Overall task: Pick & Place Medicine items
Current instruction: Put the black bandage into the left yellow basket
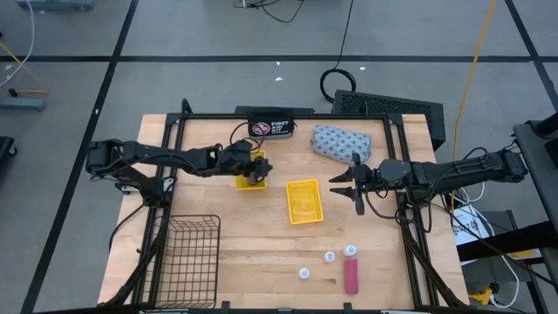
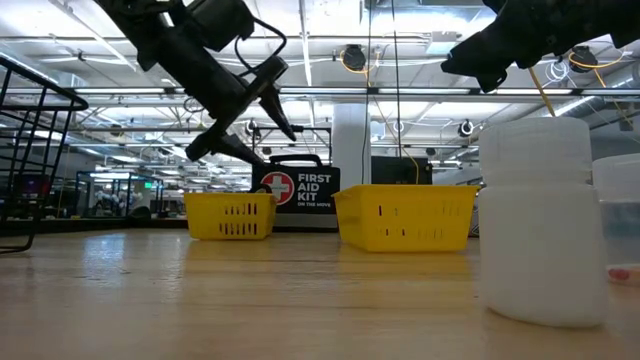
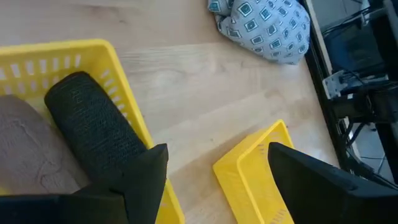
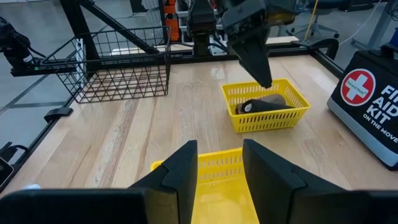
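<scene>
My left gripper (image 1: 255, 170) hangs open just above the small yellow tray (image 1: 248, 180), touching nothing. In that tray lie the black block (image 3: 93, 130) and the brown oblong (image 3: 25, 152), also seen in the right wrist view (image 4: 264, 103). My right gripper (image 1: 349, 187) is open, level, right of the second yellow tray (image 1: 303, 201), fingers pointing at it. The grey-blue patterned pouch (image 1: 340, 142) lies on the table near the far edge. Three white round containers (image 1: 330, 257) and the pink bar (image 1: 350, 276) sit by the near edge.
The black First Aid case (image 1: 270, 128) stands at the far edge behind the small tray. A black wire basket (image 1: 187, 257) fills the near left corner. Bare wood lies between the trays and the near-edge items. One white container (image 2: 540, 220) looms close in the low view.
</scene>
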Available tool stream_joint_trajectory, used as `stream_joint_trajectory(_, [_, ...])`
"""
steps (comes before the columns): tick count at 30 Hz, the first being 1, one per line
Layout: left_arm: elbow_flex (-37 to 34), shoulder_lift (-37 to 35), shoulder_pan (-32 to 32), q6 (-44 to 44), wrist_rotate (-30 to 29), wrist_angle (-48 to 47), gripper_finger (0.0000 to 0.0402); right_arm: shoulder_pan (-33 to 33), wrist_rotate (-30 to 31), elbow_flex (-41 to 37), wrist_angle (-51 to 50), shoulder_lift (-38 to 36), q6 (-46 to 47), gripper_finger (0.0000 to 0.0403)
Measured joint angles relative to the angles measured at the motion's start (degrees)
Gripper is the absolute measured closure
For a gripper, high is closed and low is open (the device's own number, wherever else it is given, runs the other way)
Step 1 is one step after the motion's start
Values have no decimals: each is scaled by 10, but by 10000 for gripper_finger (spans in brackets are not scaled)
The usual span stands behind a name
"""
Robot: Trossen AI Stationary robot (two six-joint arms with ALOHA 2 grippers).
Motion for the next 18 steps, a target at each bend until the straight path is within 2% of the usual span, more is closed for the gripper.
stream_joint_trajectory(11, [0, 69, -22, -33, -15, 4, 112, 0, 1, 0, 0, 0, 0, 287])
stream_joint_trajectory(18, [0, 66, -20, -19, -25, -2, 122, 0, 2, 0, 0, 0, 0, 287])
